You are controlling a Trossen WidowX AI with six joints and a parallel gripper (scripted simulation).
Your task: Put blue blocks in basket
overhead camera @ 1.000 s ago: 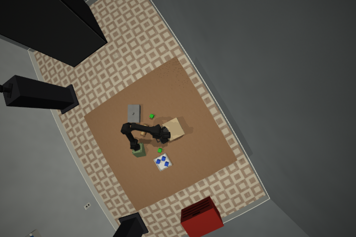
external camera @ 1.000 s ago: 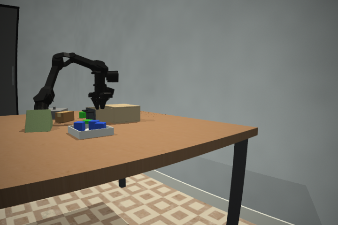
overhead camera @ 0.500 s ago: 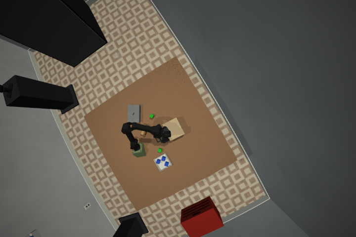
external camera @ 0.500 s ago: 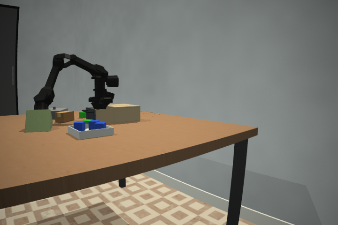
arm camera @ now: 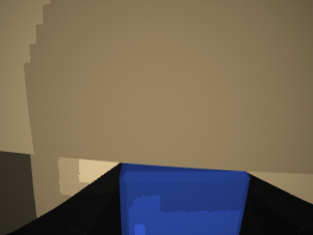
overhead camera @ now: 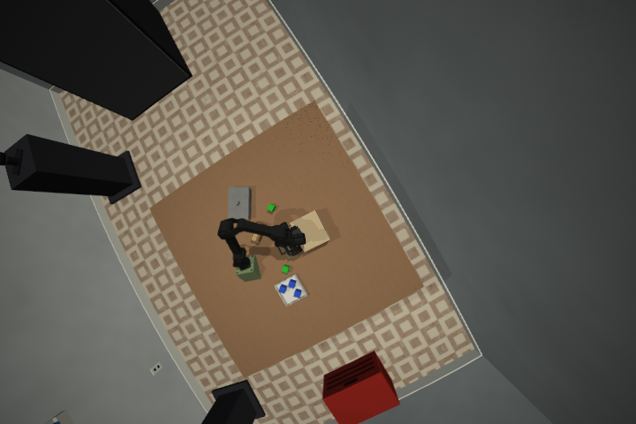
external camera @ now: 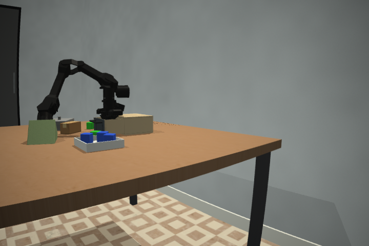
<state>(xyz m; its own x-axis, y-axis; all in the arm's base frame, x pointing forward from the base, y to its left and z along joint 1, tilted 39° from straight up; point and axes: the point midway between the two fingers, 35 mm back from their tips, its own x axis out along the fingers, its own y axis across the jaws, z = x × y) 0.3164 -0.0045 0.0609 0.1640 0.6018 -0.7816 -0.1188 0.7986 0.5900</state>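
Note:
My gripper reaches down into the open drawer (external camera: pixel 98 124) of the tan drawer unit (overhead camera: pixel 311 230). Its fingers are shut on a blue block (arm camera: pixel 183 215), which fills the space between them in the wrist view. In the top and exterior views the gripper (external camera: pixel 109 115) hides this block. The white basket (overhead camera: pixel 290 291) stands upright on the table in front of the drawer unit and holds three blue blocks (external camera: pixel 99 136).
Two green blocks lie on the table, one (overhead camera: pixel 271 207) behind the arm and one (overhead camera: pixel 285 268) next to the basket. A grey lidded box (overhead camera: pixel 239 202) and a small brown box (external camera: pixel 70 126) stand near the arm's base (external camera: pixel 42 131).

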